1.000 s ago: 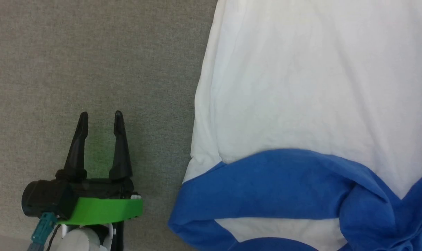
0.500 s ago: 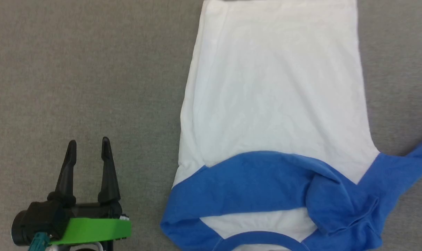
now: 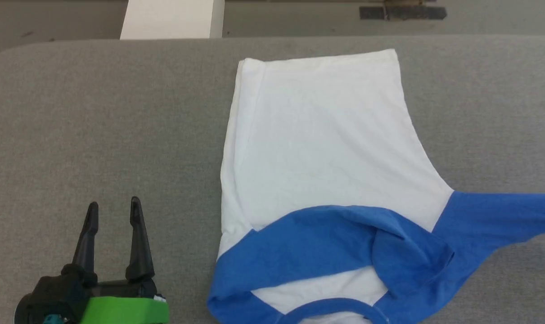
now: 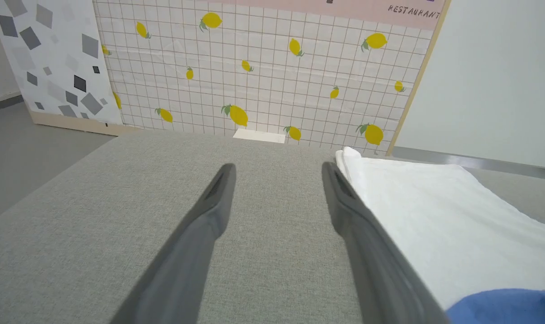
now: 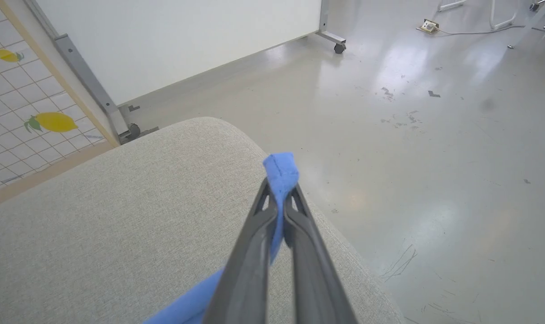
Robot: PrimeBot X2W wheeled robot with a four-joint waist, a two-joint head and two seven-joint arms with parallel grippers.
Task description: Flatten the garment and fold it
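garment [image 3: 326,144] lies on the grey surface [image 3: 96,121], white body flat. its right sleeve [image 3: 502,213], bunched a second ago, now stretches sideways, clamped in the fingers [image 5: 252,247] of the right gripper [image 5: 280,189]. left gripper [image 3: 114,203] sits beside it, fingers apart.

Flat on the tabletop [image 3: 96,112], right of the middle: the garment [image 3: 326,148], hem toward the far edge, neck at the near one. Off its left side, near the front edge and clear of it, the left hand [image 3: 114,202], over the tabletop. Out to the right, one sleeve [image 3: 502,211] stretched sideways, its end pinched in the right hand [image 5: 279,193] above the tabletop's corner, floor [image 5: 434,135] beyond.
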